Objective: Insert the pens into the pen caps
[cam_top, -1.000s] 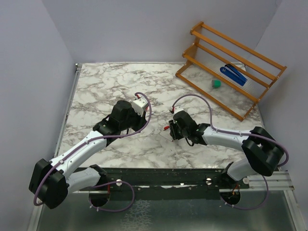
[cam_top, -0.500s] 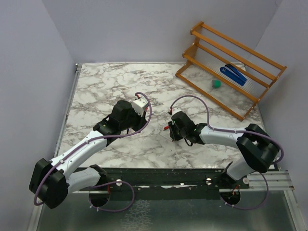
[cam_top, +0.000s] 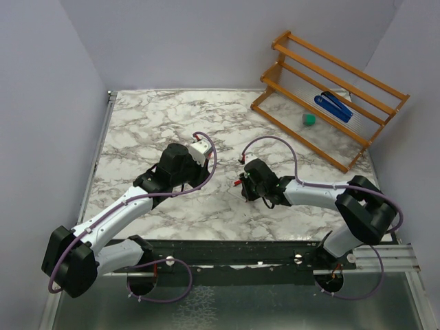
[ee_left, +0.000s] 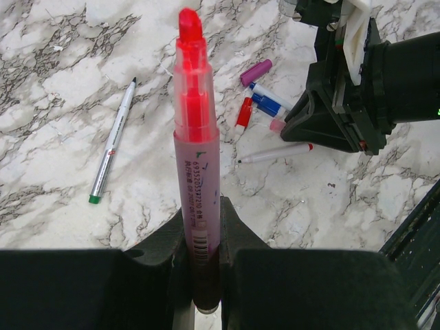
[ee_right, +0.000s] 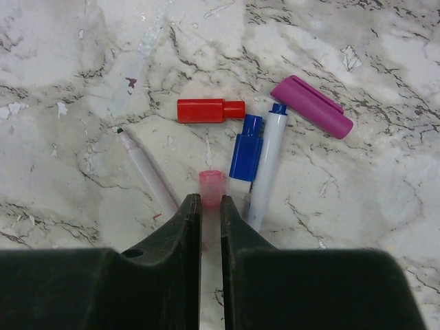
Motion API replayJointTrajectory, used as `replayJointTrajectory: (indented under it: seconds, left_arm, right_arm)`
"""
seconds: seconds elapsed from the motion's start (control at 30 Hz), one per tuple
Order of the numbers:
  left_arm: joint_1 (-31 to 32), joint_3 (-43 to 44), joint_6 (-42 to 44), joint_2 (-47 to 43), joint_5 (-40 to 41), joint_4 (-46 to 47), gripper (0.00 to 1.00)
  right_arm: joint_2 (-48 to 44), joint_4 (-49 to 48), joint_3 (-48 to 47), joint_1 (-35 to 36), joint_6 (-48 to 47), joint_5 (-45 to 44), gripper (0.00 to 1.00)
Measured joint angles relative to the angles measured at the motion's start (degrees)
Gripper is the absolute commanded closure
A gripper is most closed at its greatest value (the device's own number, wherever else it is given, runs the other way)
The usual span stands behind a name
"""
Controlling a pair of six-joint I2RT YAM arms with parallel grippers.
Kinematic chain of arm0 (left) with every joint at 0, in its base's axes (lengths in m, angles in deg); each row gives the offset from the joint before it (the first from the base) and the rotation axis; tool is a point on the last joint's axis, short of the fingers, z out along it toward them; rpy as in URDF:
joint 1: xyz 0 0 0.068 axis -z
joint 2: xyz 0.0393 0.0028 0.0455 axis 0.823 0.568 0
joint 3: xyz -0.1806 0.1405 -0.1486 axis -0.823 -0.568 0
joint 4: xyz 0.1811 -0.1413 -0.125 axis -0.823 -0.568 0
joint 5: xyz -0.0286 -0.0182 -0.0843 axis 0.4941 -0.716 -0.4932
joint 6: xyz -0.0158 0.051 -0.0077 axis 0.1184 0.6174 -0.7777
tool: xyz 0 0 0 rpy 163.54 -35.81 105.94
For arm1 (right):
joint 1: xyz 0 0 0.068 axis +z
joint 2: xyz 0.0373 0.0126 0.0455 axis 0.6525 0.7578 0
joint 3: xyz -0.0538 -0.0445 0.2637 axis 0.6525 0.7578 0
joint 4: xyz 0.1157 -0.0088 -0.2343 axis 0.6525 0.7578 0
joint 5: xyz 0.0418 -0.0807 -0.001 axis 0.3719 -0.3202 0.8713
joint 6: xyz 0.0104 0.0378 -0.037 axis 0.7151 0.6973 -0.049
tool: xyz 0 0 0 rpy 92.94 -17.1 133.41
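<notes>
On the marble table point(cam_top: 137, 124), a thin green-tipped pen point(ee_left: 110, 148) lies alone, well to the left of the other pieces. The left gripper point(ee_left: 201, 206) is clamped narrowly on the lower barrel of a red highlighter point(ee_left: 196, 137), which stands upright with its bare tip up. In the right wrist view a thin pale pen point(ee_right: 148, 172) slants on the table, a red cap point(ee_right: 210, 110) lying flat beyond it. The right gripper point(ee_right: 210, 201) is down at the table, its fingers drawn in close, pinching a translucent pink cap point(ee_right: 211, 184). Just right of that cap lies a blue cap point(ee_right: 245, 148), right against a white blue-tipped pen point(ee_right: 267, 165), with a purple cap point(ee_right: 311, 106) near the pen's tip. At far right a wooden rack point(cam_top: 344, 79) holds a blue stapler point(cam_top: 333, 106) and a green block point(cam_top: 309, 119)
</notes>
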Motion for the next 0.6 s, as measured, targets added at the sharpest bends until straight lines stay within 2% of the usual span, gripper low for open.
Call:
replayJointTrajectory:
  seconds: [0.33, 0.6]
  left_arm:
    - [0.0, 0.0, 0.0, 0.0, 0.0, 0.0, 1.00]
    - [0.0, 0.0, 0.0, 0.0, 0.0, 0.0, 1.00]
  right_arm:
    - [-1.1, 0.1, 0.0, 0.0, -1.4, -0.2, 0.99]
    - [-10.9, 0.2, -1.5, 0.0, -3.3, -5.8, 1.00]
